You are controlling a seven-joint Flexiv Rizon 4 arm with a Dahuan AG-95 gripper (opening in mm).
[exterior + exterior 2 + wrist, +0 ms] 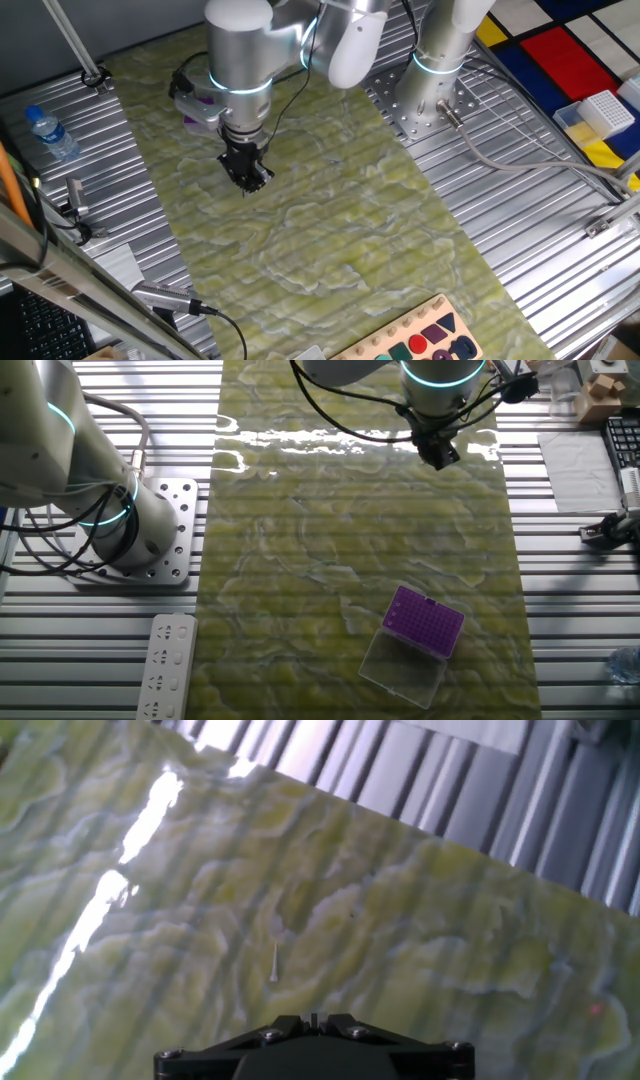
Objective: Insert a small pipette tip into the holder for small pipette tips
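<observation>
A small white pipette tip (274,963) lies on the green marbled mat (420,940), just ahead of my gripper (313,1018) in the hand view. The gripper's fingers stand together with only a thin sliver between them, and I see nothing held. In the fixed views the gripper (247,180) (440,455) hangs low over the mat's far part. The purple holder for small pipette tips (425,620) sits on the mat with its clear lid (403,668) open beside it, far from the gripper. In the one fixed view the holder (195,105) is mostly hidden behind my arm.
A white gridded rack on a yellow base (605,112) stands off the mat at the right. There is a water bottle (50,132) at the left, a wooden board with coloured shapes (420,340) at the mat's near edge, and a white remote-like strip (165,665). A second arm's base (110,520) stands beside the mat.
</observation>
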